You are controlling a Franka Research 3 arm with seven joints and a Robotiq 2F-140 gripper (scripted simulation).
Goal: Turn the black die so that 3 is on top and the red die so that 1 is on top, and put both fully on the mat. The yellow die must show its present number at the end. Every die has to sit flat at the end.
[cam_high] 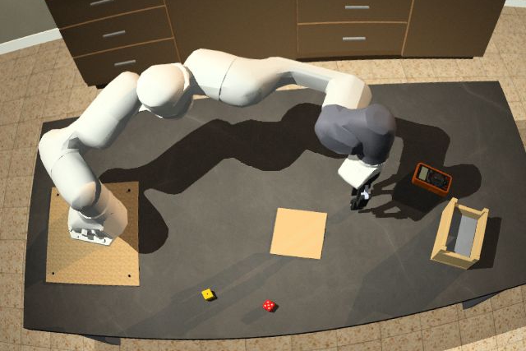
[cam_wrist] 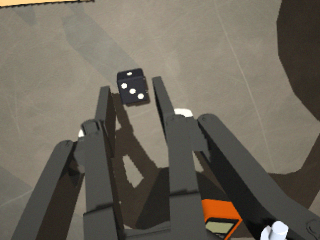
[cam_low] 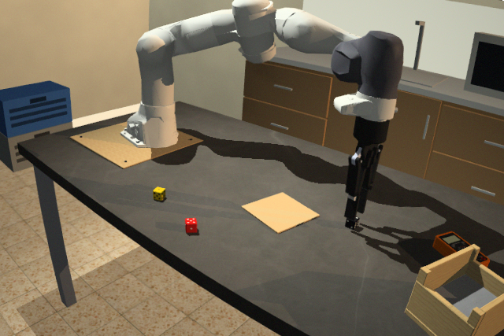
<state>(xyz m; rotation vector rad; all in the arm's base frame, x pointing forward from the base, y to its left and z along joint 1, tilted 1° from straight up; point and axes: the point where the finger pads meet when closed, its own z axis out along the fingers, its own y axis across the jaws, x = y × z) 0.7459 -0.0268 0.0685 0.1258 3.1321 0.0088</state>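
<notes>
A flat, square mat of smooth, pale tan material (cam_high: 298,233) (cam_low: 280,212) (cam_wrist: 40,0) lies on the dark, faintly veined stone-like table top (cam_high: 204,228) (cam_low: 252,255) (cam_wrist: 245,55). In the top view, right of the mat and slightly above it, the black, jointed two-finger gripper (cam_high: 360,205) (cam_low: 353,223) (cam_wrist: 133,95) points downward, partly open and gripping nothing. The small cubic black die with white pips (cam_wrist: 132,89) sits off the mat on that same side, between the fingertips in the wrist view, with gaps on both sides. Its larger visible face shows three, its narrow one a single pip; which is uppermost I cannot tell.

Below and left of the mat, the glossy red cubic die (cam_high: 268,305) (cam_low: 190,225) lies flat, five white pips up; farther left, the yellow cubic die with black pips (cam_high: 207,294) (cam_low: 159,193) shows one. Well right of the mat are an orange-rimmed, blocky multimeter (cam_high: 431,179) (cam_low: 451,244) (cam_wrist: 220,212) and an open, pale-grained wooden box (cam_high: 441,232) (cam_low: 433,308).
</notes>
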